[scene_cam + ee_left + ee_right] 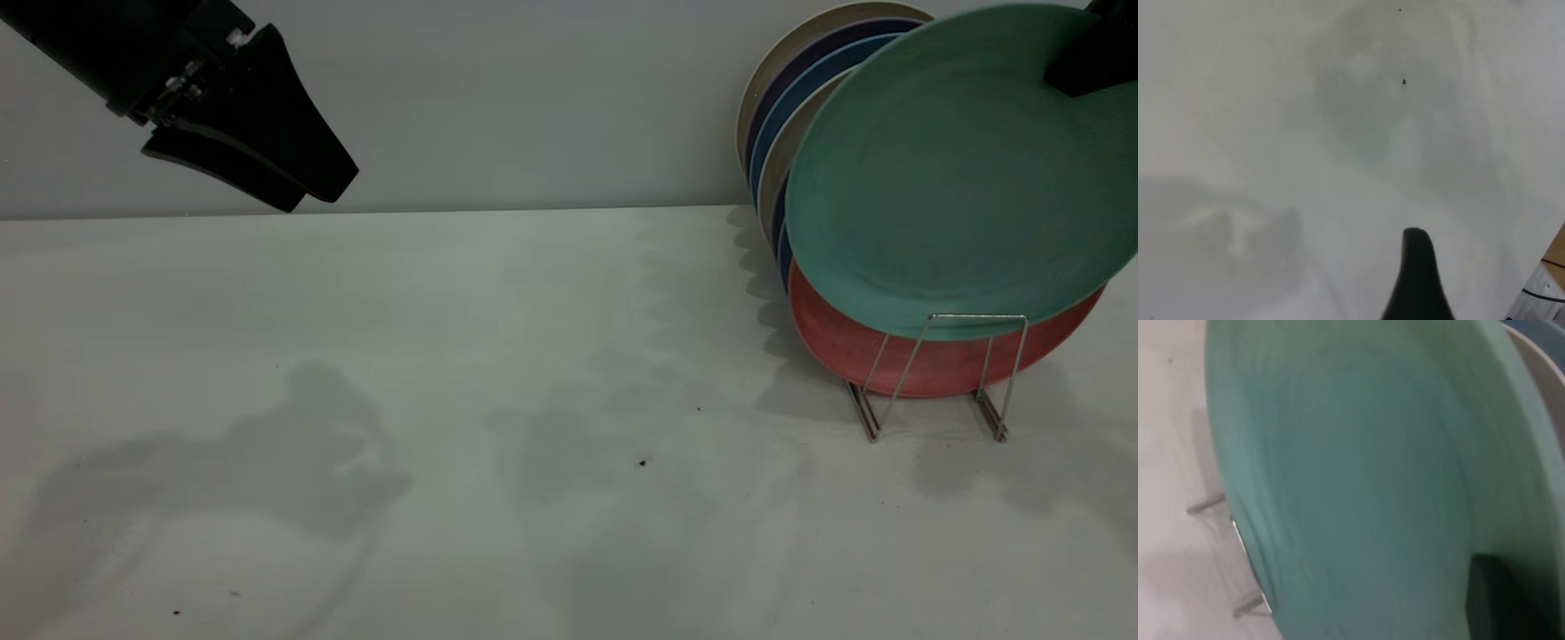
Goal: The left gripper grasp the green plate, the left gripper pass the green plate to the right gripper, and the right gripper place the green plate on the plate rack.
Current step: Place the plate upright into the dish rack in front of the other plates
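Right gripper (1089, 62) pinches the green plate (951, 169) at its upper rim, over the plate rack (942, 378) near the table's (498, 373) far right corner (seating apparently incomplete). Left gripper (307, 191) hovers far left, fingers near-closed.

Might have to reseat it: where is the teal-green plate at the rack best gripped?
Grip the round matte teal-green plate at its upper rim, coming from above, where the right gripper already sits. It leans tilted over the thin silver wire rack, plates stacked behind it, so only the top edge is free.
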Controlling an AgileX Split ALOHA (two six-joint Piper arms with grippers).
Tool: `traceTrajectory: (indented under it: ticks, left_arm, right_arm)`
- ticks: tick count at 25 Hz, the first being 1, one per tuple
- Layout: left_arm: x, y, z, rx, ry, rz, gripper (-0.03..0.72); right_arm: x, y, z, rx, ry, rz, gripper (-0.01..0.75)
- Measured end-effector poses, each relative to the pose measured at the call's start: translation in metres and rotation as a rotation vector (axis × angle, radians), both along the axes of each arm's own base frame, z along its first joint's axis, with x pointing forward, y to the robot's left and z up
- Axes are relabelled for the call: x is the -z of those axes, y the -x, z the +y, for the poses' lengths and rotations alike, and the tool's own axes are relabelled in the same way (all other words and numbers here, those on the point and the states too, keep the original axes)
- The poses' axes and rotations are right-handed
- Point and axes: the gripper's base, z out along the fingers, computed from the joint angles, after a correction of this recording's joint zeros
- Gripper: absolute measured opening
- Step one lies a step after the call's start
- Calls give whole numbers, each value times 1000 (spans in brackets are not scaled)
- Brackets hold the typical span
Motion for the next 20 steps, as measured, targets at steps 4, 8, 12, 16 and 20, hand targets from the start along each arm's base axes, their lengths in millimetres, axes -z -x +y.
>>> traceTrajectory:
  ticks: [4, 8, 12, 16, 20]
  left_arm:
    - [0, 0, 0, 0, 0, 0, 590]
    - [0, 0, 0, 0, 0, 0, 590]
    - [0, 0, 0, 3, 1, 4, 590]
    - [-2, 4, -1, 22, 10, 21, 590]
    - [-28, 16, -1, 50, 19, 1, 590]
  right_arm:
    - [0, 0, 1, 4, -26, 8, 185]
    - [1, 3, 5, -26, -48, 42, 300]
    - [2, 9, 10, -79, -81, 98, 359]
    - [-10, 22, 18, -131, -158, 152, 367]
    - [-45, 49, 28, -134, -312, 199, 367]
